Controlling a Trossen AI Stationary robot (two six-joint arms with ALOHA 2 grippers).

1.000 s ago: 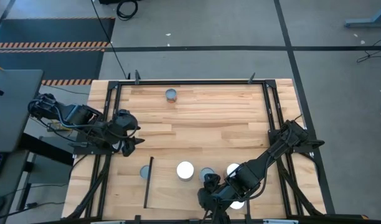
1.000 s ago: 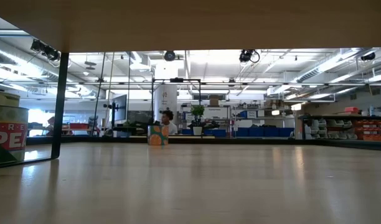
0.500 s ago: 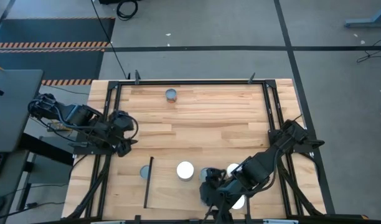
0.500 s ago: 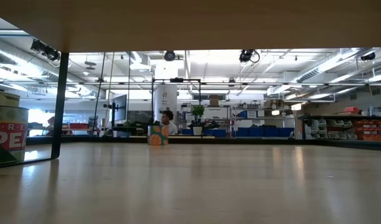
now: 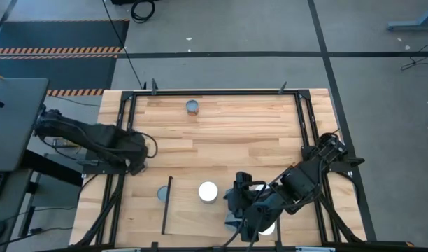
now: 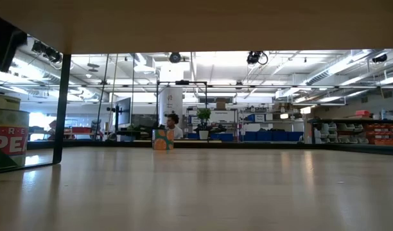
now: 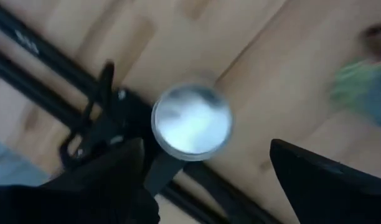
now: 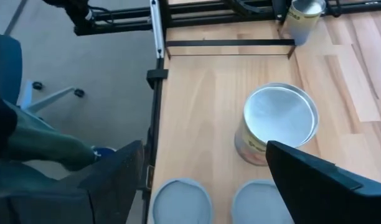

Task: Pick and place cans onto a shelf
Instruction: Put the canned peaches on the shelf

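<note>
Cans on the shelf (image 5: 189, 213) number at least five: a white-topped can (image 5: 208, 191) in the open, two grey lids seen from the right wrist and two more white tops partly under the right arm, though the arm hides part of the panel from above, so there may be more. Left to move are a grey can (image 5: 162, 194) just outside the shelf's black bar and a far can (image 5: 192, 106) near the table's back edge. Right gripper (image 5: 236, 210) hovers over the shelf, fingers spread and empty. Left gripper (image 5: 136, 159) hangs at the table's left edge, fingers parted, holding nothing, above a silver-topped can (image 7: 192, 121).
</note>
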